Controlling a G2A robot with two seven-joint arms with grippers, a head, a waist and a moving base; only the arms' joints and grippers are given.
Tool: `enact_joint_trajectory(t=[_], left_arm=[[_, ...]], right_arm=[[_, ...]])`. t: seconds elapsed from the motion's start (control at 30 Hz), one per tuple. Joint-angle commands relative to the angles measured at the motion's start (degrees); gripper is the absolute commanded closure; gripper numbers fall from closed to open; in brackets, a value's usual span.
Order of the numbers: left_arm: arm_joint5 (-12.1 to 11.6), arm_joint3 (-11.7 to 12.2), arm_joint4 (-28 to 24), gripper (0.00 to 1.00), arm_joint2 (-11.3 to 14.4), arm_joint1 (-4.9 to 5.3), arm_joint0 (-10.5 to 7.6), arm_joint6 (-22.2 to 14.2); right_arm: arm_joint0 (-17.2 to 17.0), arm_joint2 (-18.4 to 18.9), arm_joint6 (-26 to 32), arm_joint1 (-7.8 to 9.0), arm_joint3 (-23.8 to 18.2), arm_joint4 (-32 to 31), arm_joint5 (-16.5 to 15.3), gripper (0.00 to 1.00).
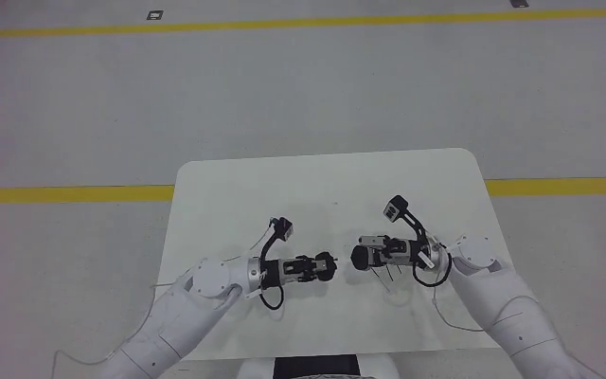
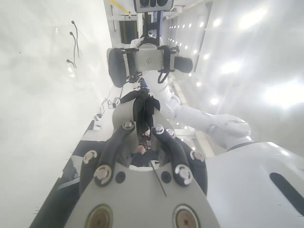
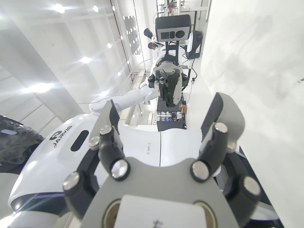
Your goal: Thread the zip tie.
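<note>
My left gripper (image 2: 143, 96) is shut on a thin black zip tie (image 2: 158, 183), whose tail runs back over the gripper's body. In the top view the left gripper (image 1: 329, 265) hovers over the table's middle, facing my right gripper (image 1: 358, 256) across a small gap. The right gripper (image 3: 165, 103) stands open with nothing between its fingers (image 3: 111, 115). It points at the left gripper (image 3: 168, 91), whose dark fingers are pressed together. The left wrist view shows the right gripper (image 2: 147, 66) head-on just beyond the shut fingertips.
Several loose black zip ties (image 2: 75, 43) lie on the white table (image 1: 284, 189), under and beside the right gripper (image 1: 383, 277). The table's front edge is close below both arms. Yellow floor lines run behind the table.
</note>
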Motion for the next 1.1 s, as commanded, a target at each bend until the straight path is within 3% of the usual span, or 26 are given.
enact_joint_trajectory(t=[0.0,0.07,0.4,0.47,0.73,0.93,1.07], left_arm=[[0.06,-1.30,3.58,1.00,-0.43,0.15,0.41,0.81],[0.06,-3.19,7.62,1.00,-0.90,0.30,0.88,1.33],[0.06,-3.19,7.62,1.00,-0.90,0.30,0.88,1.33],[0.17,-3.32,9.97,1.00,-0.84,0.35,0.70,2.48],[0.06,-9.26,22.84,1.00,-1.94,1.31,2.43,6.63],[0.06,-12.78,28.30,1.00,-2.35,2.21,3.75,9.13],[0.06,-13.85,29.96,1.00,-2.06,2.84,4.13,10.31]], right_arm=[[-0.25,0.92,-0.41,0.23,0.03,-0.50,0.10,0.00],[-0.55,1.72,-0.81,0.43,0.01,-0.84,0.26,0.00],[-0.55,1.72,-0.81,0.43,0.01,-0.84,0.26,0.00],[-0.55,1.72,-0.81,0.43,0.01,-0.84,0.26,0.00],[-0.55,1.72,-0.81,0.43,0.01,-0.84,0.26,0.00],[-0.55,1.72,-0.81,0.43,0.01,-0.84,0.26,0.00],[-0.55,1.72,-0.81,0.43,0.01,-0.84,0.26,0.00]])
